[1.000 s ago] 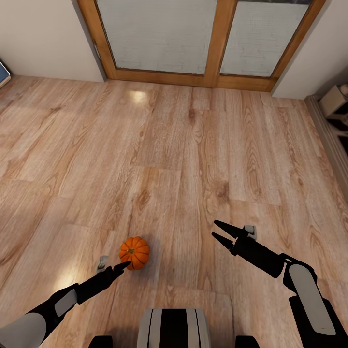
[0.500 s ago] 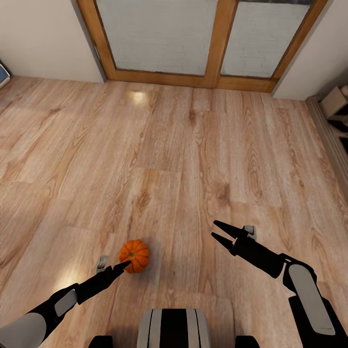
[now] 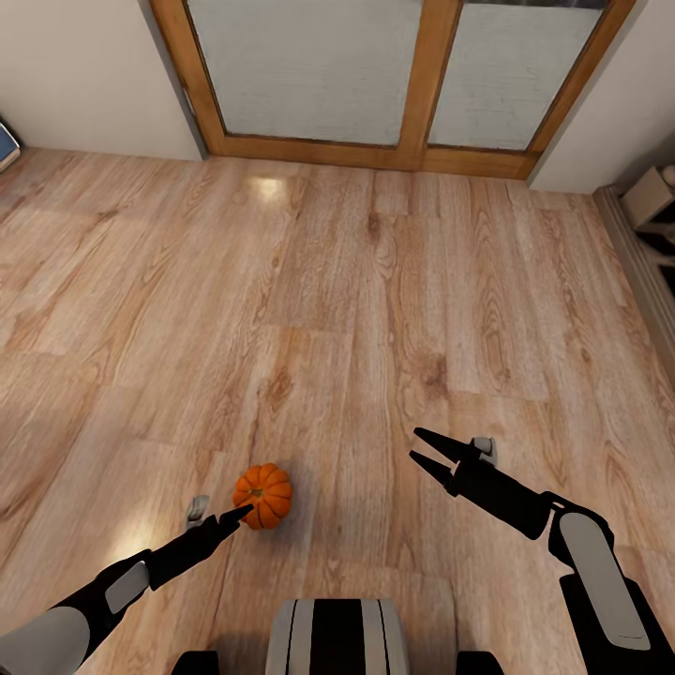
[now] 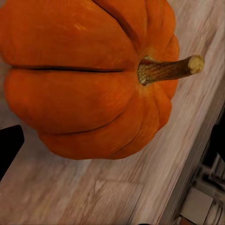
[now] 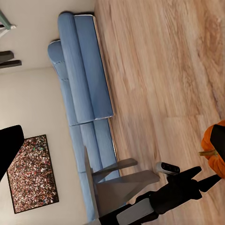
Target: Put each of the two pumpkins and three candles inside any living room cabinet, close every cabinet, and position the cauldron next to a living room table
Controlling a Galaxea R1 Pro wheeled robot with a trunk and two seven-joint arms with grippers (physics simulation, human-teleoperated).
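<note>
Reaching low toward the wood floor (image 3: 375, 281), the left gripper (image 3: 246, 511) has its fingertips at the near-left flank of the pumpkin (image 3: 263, 494), which sits on the boards close in front of the robot with its stem up. Judging by that low, level approach, a side grasp is being lined up. The left wrist view has the pumpkin (image 4: 89, 75) large and dead ahead, one dark fingertip well out to its side, so the jaws look spread wide and hold nothing. Further right, the right gripper (image 3: 426, 449) hangs open and empty over bare floor. Beyond stands a wood-framed glass door (image 3: 403, 75).
</note>
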